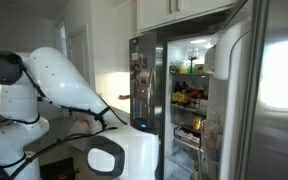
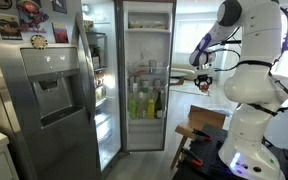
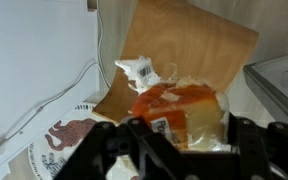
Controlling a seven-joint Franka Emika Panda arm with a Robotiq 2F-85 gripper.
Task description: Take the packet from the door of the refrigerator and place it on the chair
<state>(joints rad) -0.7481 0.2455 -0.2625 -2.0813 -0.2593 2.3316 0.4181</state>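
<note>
In the wrist view my gripper [image 3: 181, 140] is shut on the packet [image 3: 179, 110], a clear bag with an orange label and pale contents, its knotted top pointing away. It hangs above a light wooden surface [image 3: 189, 45]. In an exterior view the gripper [image 2: 202, 82] is held out in the air to the right of the open refrigerator [image 2: 144, 80], with something orange-red in it. The refrigerator [image 1: 189, 90] is lit inside, and its steel door [image 1: 274, 90] stands open, with bins on the inner side [image 2: 99, 95].
A white plate with a red print [image 3: 64, 140] and a white cable [image 3: 54, 95] lie left of the wooden surface. A grey edge [image 3: 279, 85] is at the right. A wooden piece of furniture [image 2: 196, 128] stands beside the robot base. A steel door with stickers [image 2: 44, 90] is nearby.
</note>
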